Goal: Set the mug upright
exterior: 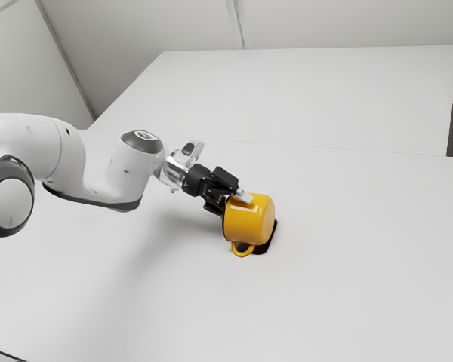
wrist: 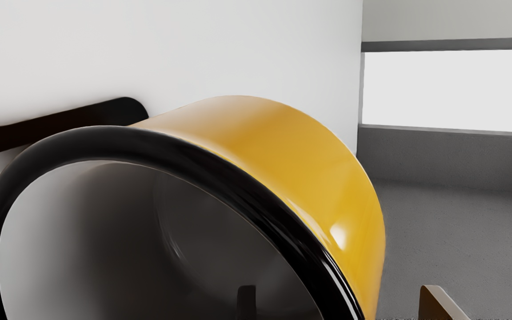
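Observation:
In the exterior view the yellow mug (exterior: 251,219) lies on its side, its mouth toward the gripper (exterior: 234,202) and its handle (exterior: 243,252) toward the view's bottom. One fingertip is over the mug's outer wall near the rim. In the wrist view the mug (wrist: 256,133) shows its black rim and grey inside. The gripper (wrist: 341,303) stands open there, one finger at the mug's mouth and the other outside the wall, with a gap to the wall.
A dark flat shape (exterior: 270,240) is on the white table (exterior: 347,256) beside and beneath the mug; it shows also as a black band (wrist: 105,112) behind the rim. A white panel (exterior: 309,90) stands at the back, and a grey floor (wrist: 451,240) lies past the table's edge.

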You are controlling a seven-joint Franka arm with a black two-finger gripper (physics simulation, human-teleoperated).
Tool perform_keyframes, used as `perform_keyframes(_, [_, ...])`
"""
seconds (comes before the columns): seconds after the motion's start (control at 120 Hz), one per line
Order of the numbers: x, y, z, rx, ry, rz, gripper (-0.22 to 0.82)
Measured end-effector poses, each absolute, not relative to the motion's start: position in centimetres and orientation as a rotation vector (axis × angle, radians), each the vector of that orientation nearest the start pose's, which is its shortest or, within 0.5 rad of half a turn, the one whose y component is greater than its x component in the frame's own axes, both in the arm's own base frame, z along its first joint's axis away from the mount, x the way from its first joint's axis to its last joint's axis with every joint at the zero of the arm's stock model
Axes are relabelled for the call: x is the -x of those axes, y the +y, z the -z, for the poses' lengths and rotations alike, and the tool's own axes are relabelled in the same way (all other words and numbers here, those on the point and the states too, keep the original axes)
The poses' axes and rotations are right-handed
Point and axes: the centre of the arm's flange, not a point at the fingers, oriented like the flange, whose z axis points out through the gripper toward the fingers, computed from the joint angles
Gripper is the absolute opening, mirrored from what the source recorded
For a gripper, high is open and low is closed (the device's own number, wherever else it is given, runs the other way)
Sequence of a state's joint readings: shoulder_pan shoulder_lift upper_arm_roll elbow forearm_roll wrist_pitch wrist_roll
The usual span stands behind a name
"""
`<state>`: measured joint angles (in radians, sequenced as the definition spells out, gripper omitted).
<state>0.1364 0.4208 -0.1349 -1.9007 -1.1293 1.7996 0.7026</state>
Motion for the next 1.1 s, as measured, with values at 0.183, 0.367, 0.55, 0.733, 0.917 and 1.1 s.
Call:
perform_keyframes(0.183, [-59.9,-7.4,-29.5,-1.972,-0.123,0.079,0.00])
perform_keyframes(0.367, [-60.0,-8.2,-30.1,-1.966,-0.158,0.071,-0.12])
perform_keyframes(0.55, [-59.7,-8.7,-32.1,-1.995,-0.212,0.044,-0.15])
perform_keyframes(0.733, [-59.1,-8.8,-34.1,-2.183,-0.394,0.044,-0.16])
perform_keyframes(0.917, [-57.7,-8.5,-36.5,-2.412,-0.633,0.036,-0.16])
perform_keyframes(1.1, [-56.1,-6.9,-37.9,-2.552,-0.753,0.028,-0.17])
